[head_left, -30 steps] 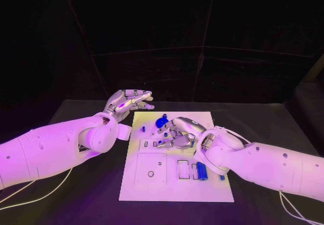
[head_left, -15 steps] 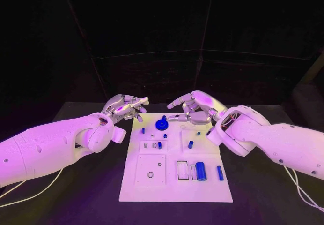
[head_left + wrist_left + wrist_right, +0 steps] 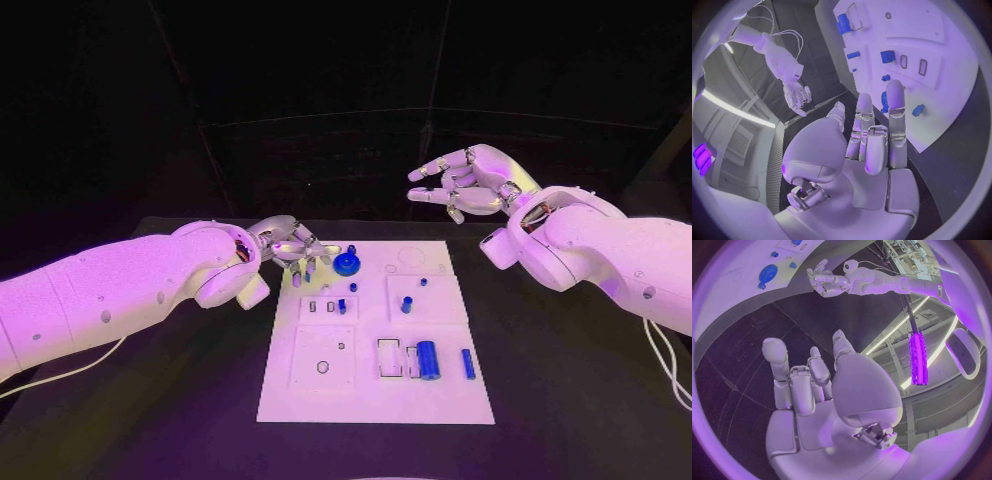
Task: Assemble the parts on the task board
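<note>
The white task board (image 3: 375, 400) lies in the middle of the table. A round blue knob (image 3: 346, 264) stands near its far edge, a small blue peg (image 3: 407, 304) sits mid-board, and a blue cylinder (image 3: 427, 358) and a slim blue piece (image 3: 467, 363) lie to the right of the near right slots. My left hand (image 3: 296, 248) hovers at the board's far left corner, fingers out and holding nothing. In the left wrist view its fingers (image 3: 873, 135) reach over the board (image 3: 954, 100). My right hand (image 3: 469, 185) is raised behind the board, fingers spread and empty; its palm (image 3: 807, 380) faces down towards the board.
The black table (image 3: 173, 400) surrounds the board on all sides. Pale cables (image 3: 65, 375) trail from under both arms near the front corners. A dark backdrop stands behind the table.
My right hand has lifted off the middle of the board and swung up and back to the right. My left hand has dropped and moved in towards the board's far left corner.
</note>
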Robot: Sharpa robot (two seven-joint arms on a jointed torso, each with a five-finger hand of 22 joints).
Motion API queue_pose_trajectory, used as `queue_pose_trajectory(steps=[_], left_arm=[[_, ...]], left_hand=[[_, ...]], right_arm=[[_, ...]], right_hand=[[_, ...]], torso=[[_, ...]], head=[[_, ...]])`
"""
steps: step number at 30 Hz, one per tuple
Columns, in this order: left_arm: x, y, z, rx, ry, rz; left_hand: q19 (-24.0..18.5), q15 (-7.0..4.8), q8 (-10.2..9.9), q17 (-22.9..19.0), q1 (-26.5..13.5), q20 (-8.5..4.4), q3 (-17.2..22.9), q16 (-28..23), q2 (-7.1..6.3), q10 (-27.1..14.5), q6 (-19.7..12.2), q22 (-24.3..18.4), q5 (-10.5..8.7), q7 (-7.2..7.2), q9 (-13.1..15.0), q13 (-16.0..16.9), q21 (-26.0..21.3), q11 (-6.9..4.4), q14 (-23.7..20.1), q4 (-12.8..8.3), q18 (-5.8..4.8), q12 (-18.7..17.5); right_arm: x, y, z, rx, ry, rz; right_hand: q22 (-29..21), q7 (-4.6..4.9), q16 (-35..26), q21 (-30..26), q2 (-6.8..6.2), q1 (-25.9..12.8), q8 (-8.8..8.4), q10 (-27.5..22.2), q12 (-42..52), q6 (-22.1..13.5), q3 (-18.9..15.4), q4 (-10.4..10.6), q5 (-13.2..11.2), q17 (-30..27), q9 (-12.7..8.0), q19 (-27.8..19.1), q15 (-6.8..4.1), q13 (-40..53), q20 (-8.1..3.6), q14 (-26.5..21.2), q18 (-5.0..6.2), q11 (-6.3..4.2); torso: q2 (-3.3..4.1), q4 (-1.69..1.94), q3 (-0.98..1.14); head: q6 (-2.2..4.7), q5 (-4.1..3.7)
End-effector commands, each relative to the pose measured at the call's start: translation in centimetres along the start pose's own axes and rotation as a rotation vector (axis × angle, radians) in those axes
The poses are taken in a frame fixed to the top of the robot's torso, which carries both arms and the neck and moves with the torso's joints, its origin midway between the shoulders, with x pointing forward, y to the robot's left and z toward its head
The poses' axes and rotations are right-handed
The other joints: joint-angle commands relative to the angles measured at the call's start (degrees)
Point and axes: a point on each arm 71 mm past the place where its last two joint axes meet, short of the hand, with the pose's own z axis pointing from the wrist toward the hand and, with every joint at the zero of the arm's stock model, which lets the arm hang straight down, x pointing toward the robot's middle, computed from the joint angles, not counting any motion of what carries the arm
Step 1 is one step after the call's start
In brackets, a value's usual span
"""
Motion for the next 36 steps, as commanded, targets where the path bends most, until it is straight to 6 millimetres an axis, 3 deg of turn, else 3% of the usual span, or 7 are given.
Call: queue_pose_trajectory(steps=[1, 5, 8, 15, 26, 31, 36], left_arm=[[-0.3, 0.0, 0.3, -0.181, -0.003, 0.252], [-0.2, -1.3, 1.0, -0.216, -0.005, 0.316], [0.1, -2.0, 1.6, -0.236, 0.000, 0.343], [1.2, -3.1, 2.8, -0.270, 0.047, 0.386], [3.5, -3.8, 4.3, -0.353, 0.153, 0.454], [4.0, -3.9, 4.6, -0.383, 0.187, 0.471], [4.6, -4.3, 5.0, -0.394, 0.215, 0.476]], left_hand=[[-0.22, 0.15, 1.42, 10.66, 1.37, -0.09, -0.53, 0.95, 0.21, -0.49, -0.50, 1.08, -0.09, -0.11, 1.10, 0.82, 1.09, -0.05, 4.63, -0.43, 0.67, 0.98], [1.73, -0.40, 4.16, 12.72, -0.27, -0.46, -2.58, 2.59, 0.68, 1.36, 0.16, 7.89, -0.09, -0.98, 3.05, 3.34, 6.20, -0.76, 5.19, 1.37, -0.19, 4.30], [2.43, -1.11, 7.05, 13.23, -1.20, -0.89, -4.39, 3.01, 1.20, 5.51, 0.10, 12.05, -0.17, -1.75, 5.40, 14.16, 9.40, -1.44, 5.31, 3.21, -0.81, 15.00], [6.34, -1.61, 11.98, 15.05, -2.45, -1.58, -8.01, 4.34, 1.57, 7.00, -1.99, 25.19, -0.15, -2.40, 10.29, 22.34, 18.66, -2.15, 5.75, 6.23, -2.65, 23.11], [8.90, -1.66, 13.32, 15.05, -3.74, -1.80, -10.01, 4.34, 1.72, 6.55, -3.33, 32.61, -0.31, -2.46, 12.04, 22.94, 23.27, -2.16, 5.75, 6.36, -3.77, 23.73], [10.86, -1.70, 13.67, 15.05, -3.40, -1.87, -10.38, 4.34, 1.93, 6.22, -3.95, 37.17, -0.30, -2.41, 12.62, 22.97, 25.98, -2.14, 5.75, 6.14, -4.54, 23.75], [13.62, -1.78, 14.18, 15.05, -2.79, -2.00, -10.86, 4.34, 2.12, 5.81, -4.59, 43.36, -0.30, -2.42, 13.40, 22.92, 29.57, -2.17, 5.75, 6.00, -5.60, 23.71]], right_arm=[[-0.3, -0.2, 0.2, 0.010, 0.001, 0.045], [-0.3, -0.3, 0.4, 0.015, 0.005, 0.042], [-0.2, -0.2, 0.6, 0.018, 0.005, 0.035], [-0.1, -0.2, 0.8, 0.018, 0.002, 0.019], [0.0, -0.3, 0.9, 0.030, 0.001, 0.012], [0.0, -0.4, 0.9, 0.034, 0.004, 0.008], [0.1, -0.4, 0.9, 0.040, 0.009, 0.007]], right_hand=[[-0.10, -0.07, -0.23, -0.32, 0.31, 0.12, 0.16, -0.30, -0.24, 0.08, -0.46, -0.04, 0.27, 4.20, -0.03, -0.37, 0.05, 0.03, -0.23, 3.42, 0.50, -0.07], [-0.10, -0.07, -0.23, -0.32, 0.31, 0.12, 0.16, -0.30, -0.24, 0.08, -0.46, -0.04, 0.27, 4.20, -0.03, -0.37, 0.05, 0.03, -0.23, 3.42, 0.50, -0.07], [-0.39, -0.08, -0.34, -0.47, 0.50, 0.27, 0.21, -0.31, -0.28, 0.07, -0.65, -0.02, 0.54, 4.01, -0.04, -0.48, 0.03, -0.03, -0.24, 3.38, 0.55, -0.09], [-0.89, -0.01, -0.59, -0.75, 0.89, 0.16, 0.12, -0.64, -0.63, -0.24, -1.22, 0.33, 0.91, 3.60, -0.12, -0.71, 0.05, -0.50, -0.24, 3.29, 0.62, -0.04], [-1.34, 0.01, -0.84, -1.01, 0.93, 0.24, 0.11, -0.82, -0.81, -0.34, -1.53, 0.39, 1.12, 3.16, -0.13, -0.93, 0.06, -0.73, -0.24, 3.18, 0.69, -0.03], [-1.36, 0.02, -0.90, -1.03, 0.97, 0.28, 0.09, -0.83, -0.82, -0.41, -1.63, 0.42, 1.21, 3.07, -0.14, -0.94, 0.07, -0.75, -0.23, 3.16, 0.69, -0.02], [-1.43, 0.03, -0.96, -1.08, 1.11, 0.31, 0.10, -0.83, -0.83, -0.44, -1.81, 0.50, 1.42, 2.99, -0.14, -0.97, 0.07, -0.76, -0.23, 3.14, 0.70, -0.01]], torso=[[-0.61, 0.06, 0.24], [-0.79, 0.04, 0.39], [-0.82, 0.14, 0.45], [-0.87, 0.17, 0.48], [-0.68, 0.21, 0.39], [-0.71, 0.12, 0.54], [-0.63, 0.11, 0.38]], head=[[-0.31, 0.14], [-0.49, 0.52], [-0.62, 0.54], [-0.86, 0.64], [-1.35, 0.57], [-1.51, 0.72], [-1.69, 0.56]])
